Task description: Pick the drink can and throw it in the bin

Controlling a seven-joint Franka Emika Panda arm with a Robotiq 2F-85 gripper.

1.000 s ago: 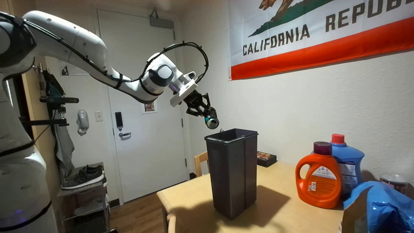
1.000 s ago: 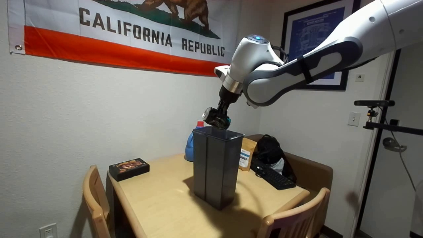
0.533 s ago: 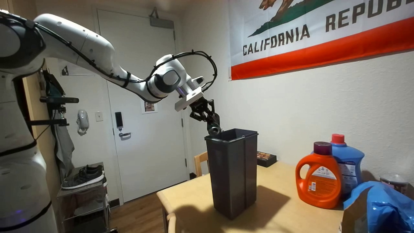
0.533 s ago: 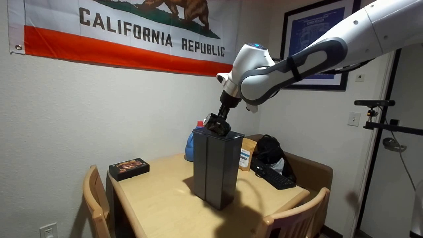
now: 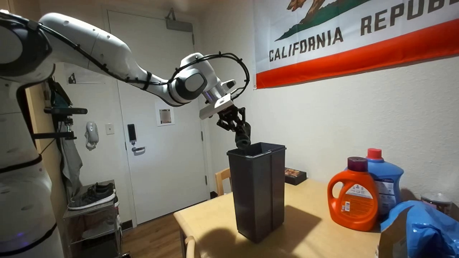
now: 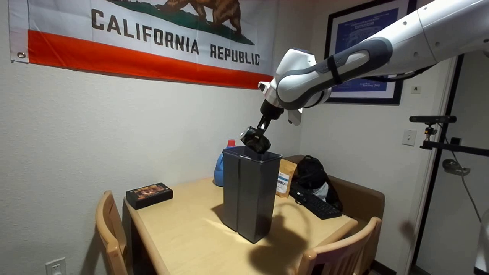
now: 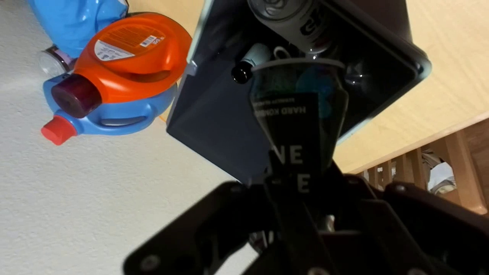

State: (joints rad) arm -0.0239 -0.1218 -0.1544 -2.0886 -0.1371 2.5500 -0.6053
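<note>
Wrist view: the jaws are clamped on the drink can (image 7: 299,114), which hangs tilted over the mouth of the bin (image 7: 217,122). In an exterior view, the bin stands upright on the tabletop (image 6: 183,225), inboard of its visible edges. Status: pick complete; positioning judged nearly complete. Remaining: release the drink can, verify its drop, retract.

Our arm (image 5: 111,50) is white with dark grey trim (image 6: 384,47), a black strap (image 6: 334,70), a looping black cable (image 5: 220,55) and a silvery collar (image 5: 214,94); our hand (image 5: 242,134) is black, many-linked, dotted with round, greyish screw heads (image 7: 149,262).
</note>
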